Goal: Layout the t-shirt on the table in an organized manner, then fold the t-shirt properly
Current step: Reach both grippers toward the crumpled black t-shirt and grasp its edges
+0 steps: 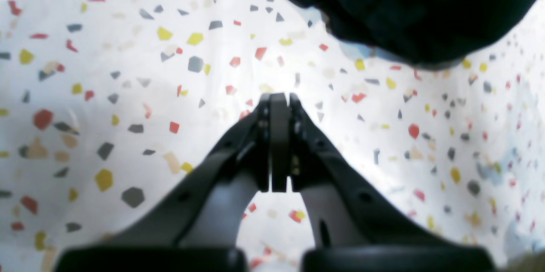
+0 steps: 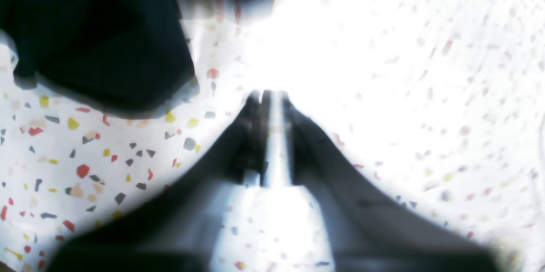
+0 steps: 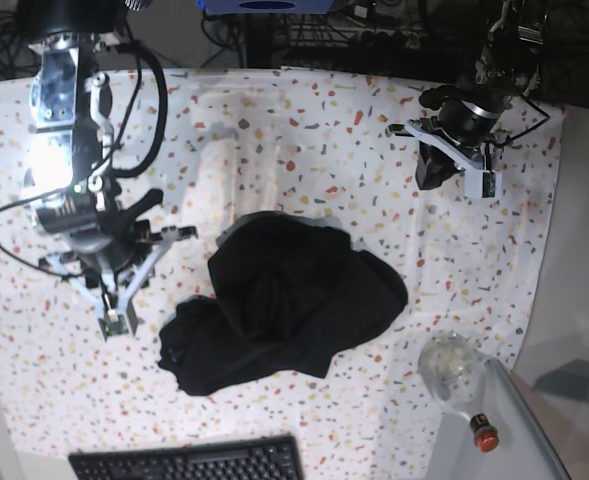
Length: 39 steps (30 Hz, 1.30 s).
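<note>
Jaws of the left gripper [image 1: 279, 99] are pressed together, empty; the right gripper [image 2: 272, 95] is blurred, its jaws nearly shut and empty. Shirt [image 3: 284, 300] is left crumpled mid-table [image 3: 304, 130], arms moving either side, presumably ahead of spreading.

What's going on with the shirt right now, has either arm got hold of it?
Neither arm holds it. The t-shirt lies crumpled in a heap mid-table, not yet laid out. The left gripper is shut and empty above bare cloth, with the shirt ahead of it. The right gripper moves beside the heap, holding nothing; its view is blurred, but the jaws are nearly shut.
</note>
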Each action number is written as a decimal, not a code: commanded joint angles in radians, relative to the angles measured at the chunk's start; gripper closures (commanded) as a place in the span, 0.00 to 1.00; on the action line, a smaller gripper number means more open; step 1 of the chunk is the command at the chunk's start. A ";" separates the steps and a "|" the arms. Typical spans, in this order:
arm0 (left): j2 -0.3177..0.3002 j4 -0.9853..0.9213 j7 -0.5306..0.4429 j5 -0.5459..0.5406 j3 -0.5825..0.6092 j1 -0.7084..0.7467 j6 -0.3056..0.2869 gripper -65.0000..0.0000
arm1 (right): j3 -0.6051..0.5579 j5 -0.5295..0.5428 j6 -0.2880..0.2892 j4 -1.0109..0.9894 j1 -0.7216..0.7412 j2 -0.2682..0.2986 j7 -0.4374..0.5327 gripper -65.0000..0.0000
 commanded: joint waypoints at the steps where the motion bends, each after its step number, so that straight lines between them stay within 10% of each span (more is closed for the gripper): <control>1: 0.007 -0.007 -0.008 -0.007 -0.016 -0.030 0.006 1.00 | 0.002 0.002 0.015 -0.028 0.066 -0.001 0.017 0.63; 4: 0.040 -0.048 -0.008 -0.012 -0.015 -0.109 0.006 1.00 | 0.005 0.002 0.059 -0.180 0.176 -0.001 0.042 0.40; 7: 0.096 -0.067 -0.008 -0.009 0.021 -0.196 0.006 0.96 | 0.005 0.001 0.090 -0.343 0.250 0.002 0.154 0.40; 12: 0.152 -0.150 -0.014 -0.009 0.139 -0.371 0.006 0.52 | 0.005 -0.004 0.092 -0.648 0.382 0.005 0.360 0.41; 21: 0.281 -0.673 -0.014 -0.007 0.351 -0.682 0.006 0.87 | 0.002 -0.002 0.092 -0.931 0.492 0.024 0.475 0.41; 23: 0.263 -0.751 -0.015 -0.007 0.377 -0.685 0.006 1.00 | 0.002 -0.004 0.092 -0.908 0.468 0.025 0.475 0.41; 31: 0.039 -0.624 -0.140 -0.009 0.380 -0.501 0.006 0.97 | 0.002 -0.004 0.092 -0.685 0.322 0.037 0.475 0.41; 39: -0.044 -0.430 -0.138 -0.014 0.378 -0.449 0.006 0.97 | 0.000 0.001 0.095 -0.607 0.324 -0.018 0.407 0.41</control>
